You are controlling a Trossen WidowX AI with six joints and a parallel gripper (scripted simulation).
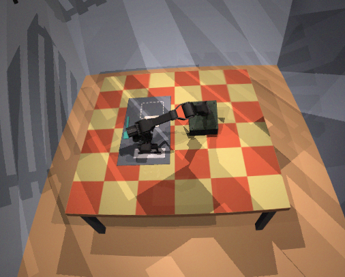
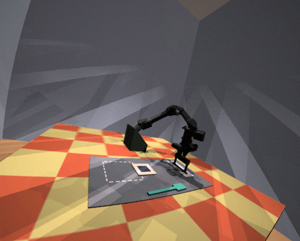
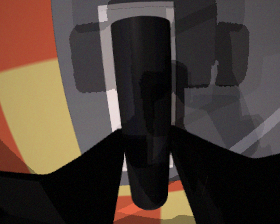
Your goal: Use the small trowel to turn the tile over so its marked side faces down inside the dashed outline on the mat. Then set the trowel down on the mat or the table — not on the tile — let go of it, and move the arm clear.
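Observation:
The small trowel has a pale flat plate (image 1: pixel 149 156) (image 2: pixel 189 174) (image 3: pixel 112 107) and a black bar handle (image 3: pixel 143 75) raised above it. It appears to rest on the grey mat (image 1: pixel 125 157) (image 2: pixel 98 193). My gripper (image 2: pixel 182 158) (image 3: pixel 145 133) is shut on the handle, with one finger on each side. The cream tile (image 1: pixel 151 117) (image 2: pixel 144 168) lies flat with its dark square up. It overlaps one side of the dashed outline (image 1: pixel 153 101) (image 2: pixel 104 170) and lies partly outside it. In the top view the arm hides part of the tile.
A teal flat tool (image 1: pixel 127 121) (image 2: pixel 163 190) with a long handle lies along the mat's edge. The arm's dark base block (image 1: pixel 203 119) (image 2: pixel 133 139) stands beside the mat on the red and yellow checked table (image 1: pixel 227 194) (image 2: pixel 79 228).

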